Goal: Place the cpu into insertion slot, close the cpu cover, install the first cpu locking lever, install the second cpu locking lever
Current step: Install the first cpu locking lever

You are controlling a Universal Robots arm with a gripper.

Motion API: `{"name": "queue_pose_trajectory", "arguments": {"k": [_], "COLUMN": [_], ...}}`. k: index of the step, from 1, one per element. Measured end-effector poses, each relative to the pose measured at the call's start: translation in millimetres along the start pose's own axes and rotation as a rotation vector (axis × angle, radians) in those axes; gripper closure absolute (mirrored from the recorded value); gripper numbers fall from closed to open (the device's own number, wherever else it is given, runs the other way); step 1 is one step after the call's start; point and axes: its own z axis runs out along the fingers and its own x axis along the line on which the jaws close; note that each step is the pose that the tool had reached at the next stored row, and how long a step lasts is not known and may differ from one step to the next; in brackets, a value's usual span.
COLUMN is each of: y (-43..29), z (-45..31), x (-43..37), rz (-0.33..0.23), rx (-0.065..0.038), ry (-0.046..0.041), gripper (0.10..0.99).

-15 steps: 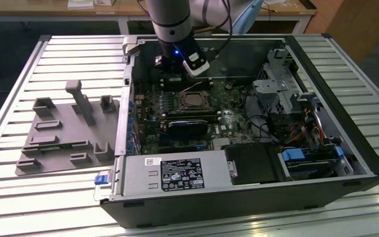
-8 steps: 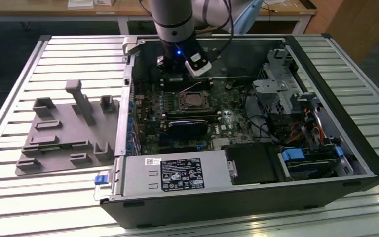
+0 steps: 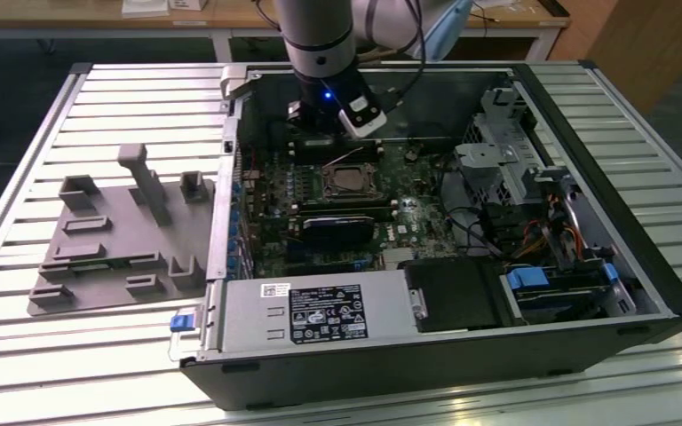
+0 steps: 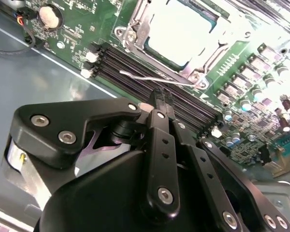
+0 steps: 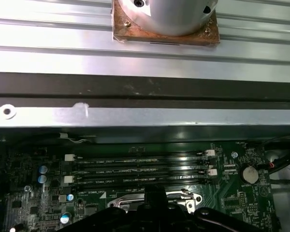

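On the desk (image 3: 68,373) lies an open computer case (image 3: 436,377). Midway across its green board, the cpu (image 4: 176,36) sits in the insertion slot (image 3: 324,182), with the cpu cover (image 4: 137,26) lying flat around it. Beyond, toward the case's far wall, the tool (image 4: 160,95) hangs over the memory slots (image 4: 125,60). Its fingertips are pinched narrow, just beside a thin wire lever (image 4: 154,79).

I work on a slatted metal bench (image 3: 68,355); behind it a wooden desk (image 3: 81,18); dark floor (image 3: 10,67); wooden cabinet (image 3: 655,35).
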Motion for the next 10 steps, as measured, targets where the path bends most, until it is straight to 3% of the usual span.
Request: {"name": "queue_pose_trajectory", "arguments": {"k": [10], "y": [-0.3], "z": [4.1], "x": [-11.4], "rz": [0.0], "rx": [0.0], "ry": [0.001], "gripper": [0.984]}}
